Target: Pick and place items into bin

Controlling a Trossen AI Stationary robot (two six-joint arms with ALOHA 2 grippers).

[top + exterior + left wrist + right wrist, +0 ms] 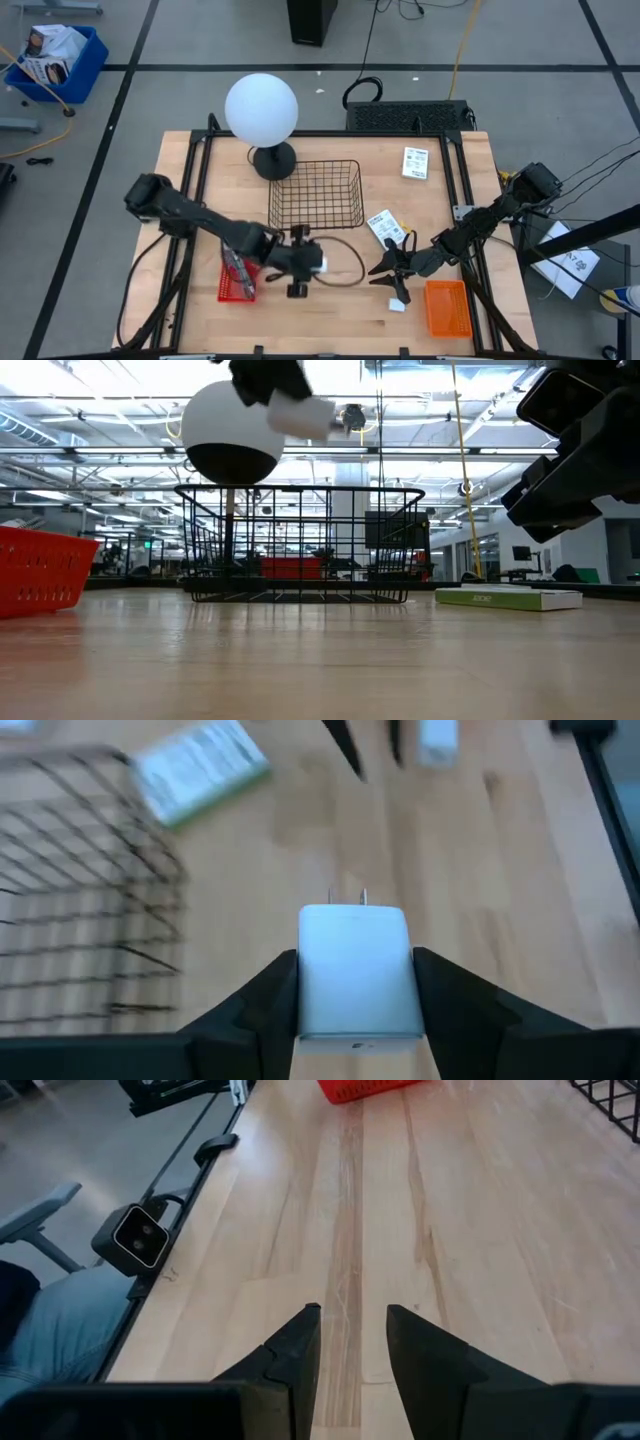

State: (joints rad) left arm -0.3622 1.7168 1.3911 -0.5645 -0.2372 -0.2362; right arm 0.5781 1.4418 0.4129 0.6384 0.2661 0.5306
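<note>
Currently the left tool [355, 1010] is clamped on a white plug-in charger block [354, 970], its two metal prongs pointing forward, held up off the worktop [330, 320] just in front of the black wire basket [316, 194]. From the low camera the block [300, 415] hangs high above the basket [300, 540], so it looks carried rather than placed. A thin cable loop sticks out from that tool above the wood in the overhead view.

Over on the other side, the right tool [350, 1345] has its fingers a narrow gap apart with nothing between them, low over bare wood near the orange tray [447, 307]. A tiny white block [397, 305] rests just beside it.

As for progress, the basket appears empty, so no item seems delivered yet. Left outside are one printed packet [385, 226] between the basket and the right tool, another packet [415, 162] towards the far right edge, and the tiny block. The red tray [236, 280] holds something I cannot identify. The globe lamp [261, 110] stands behind the basket.
</note>
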